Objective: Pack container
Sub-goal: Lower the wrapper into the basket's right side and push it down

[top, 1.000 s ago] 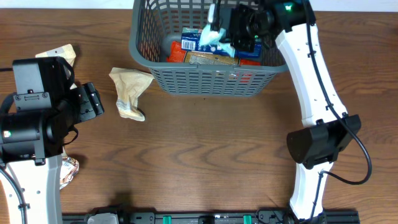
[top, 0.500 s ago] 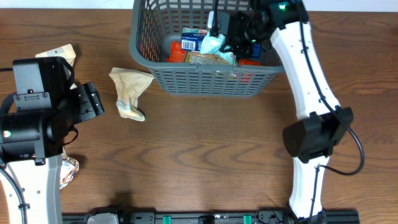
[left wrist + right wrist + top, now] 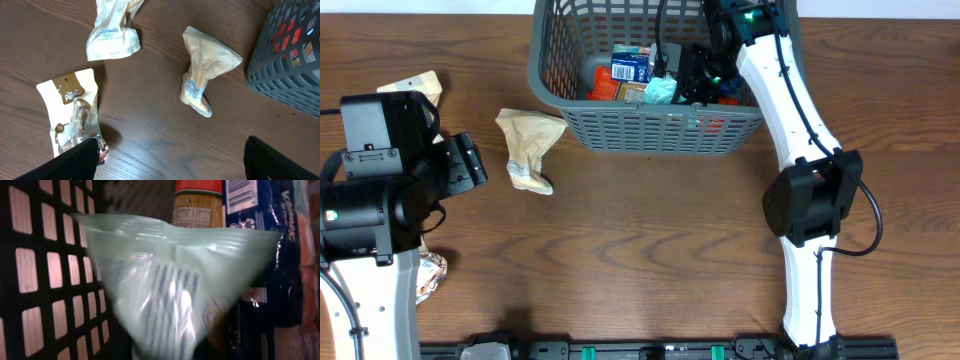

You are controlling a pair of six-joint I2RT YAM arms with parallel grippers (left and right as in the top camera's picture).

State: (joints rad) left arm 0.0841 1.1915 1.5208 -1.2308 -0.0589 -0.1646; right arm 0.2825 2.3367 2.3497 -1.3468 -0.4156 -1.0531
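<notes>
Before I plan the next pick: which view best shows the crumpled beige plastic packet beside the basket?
Left wrist: the crumpled beige plastic packet is largest, unobstructed. Overhead shows it whole, smaller; right wrist misses it.

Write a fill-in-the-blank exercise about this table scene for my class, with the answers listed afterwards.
1. The slotted basket is dark ____ in colour.
2. Inside it, the packet at the right hand is pale ____.
3. Counting the crumpled beige packet, ____ packets lie on the wooden table in the left wrist view.
4. The left hand is ____ and holds nothing.
Answers: grey; green; three; open.
</notes>
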